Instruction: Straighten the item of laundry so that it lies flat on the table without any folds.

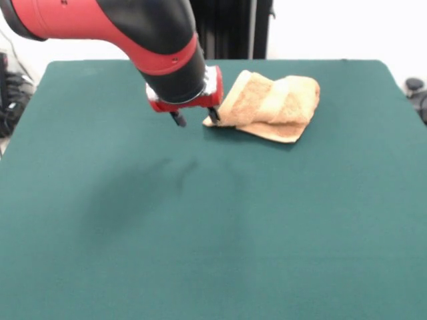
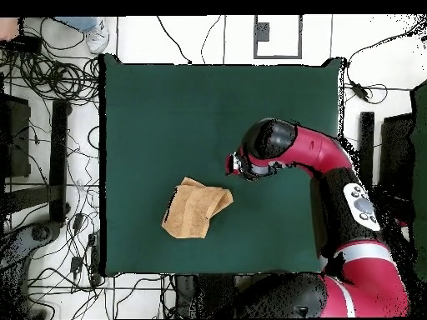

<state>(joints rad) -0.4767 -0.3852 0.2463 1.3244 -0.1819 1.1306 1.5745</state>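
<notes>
The towel (image 1: 270, 107) lies folded near the table's (image 1: 200, 253) far edge. The gripper (image 1: 195, 119) stands open, empty, fingertips raised clear of the towel's corner. It should pinch only the top layer, I think, and pull outward slowly.

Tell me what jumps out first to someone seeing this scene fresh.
The bulky red and black arm swings in from the upper left of the front view, its open claw raised a little way off from a crumpled tan-orange towel. The towel lies bunched near the far edge of the big green table.
</notes>
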